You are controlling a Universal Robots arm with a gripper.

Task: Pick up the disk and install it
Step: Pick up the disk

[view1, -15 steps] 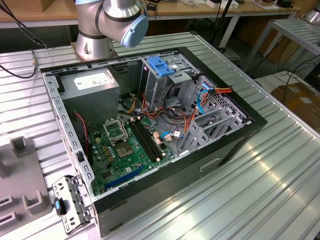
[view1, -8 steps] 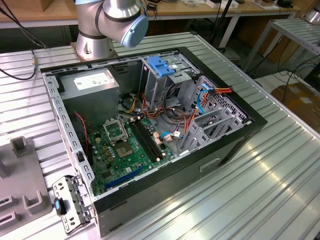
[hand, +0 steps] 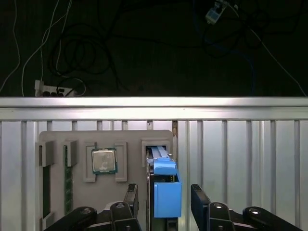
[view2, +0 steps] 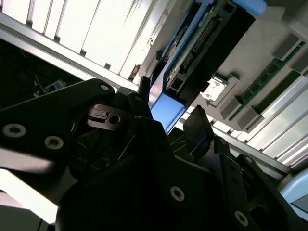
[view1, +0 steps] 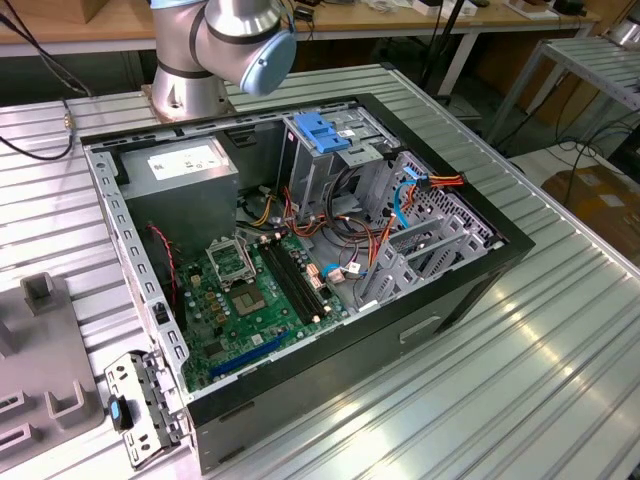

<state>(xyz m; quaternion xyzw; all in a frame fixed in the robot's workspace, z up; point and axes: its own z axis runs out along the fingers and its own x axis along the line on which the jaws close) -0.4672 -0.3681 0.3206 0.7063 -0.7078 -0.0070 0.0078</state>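
Gripper: the gripper (hand: pixel 165 191) is part open, one finger on each side of the disk, gripping nothing — a gap shows on both sides.
Disk: the disk (hand: pixel 167 198) stands on edge in a slot of the grey parts tray (hand: pixel 130 138), near a processor chip (hand: pixel 104 160), with its blue end tab facing the gripper.
Handling: probably stiff, dense and sensitive to knocks — the plastic rails may flex.
Hold: best across the two broad faces, squarely, below the tab.

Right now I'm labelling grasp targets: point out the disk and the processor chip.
the disk (hand: pixel 167 198): first wrist view, its blue end tab.
the processor chip (hand: pixel 104 160): first wrist view, its metal lid.
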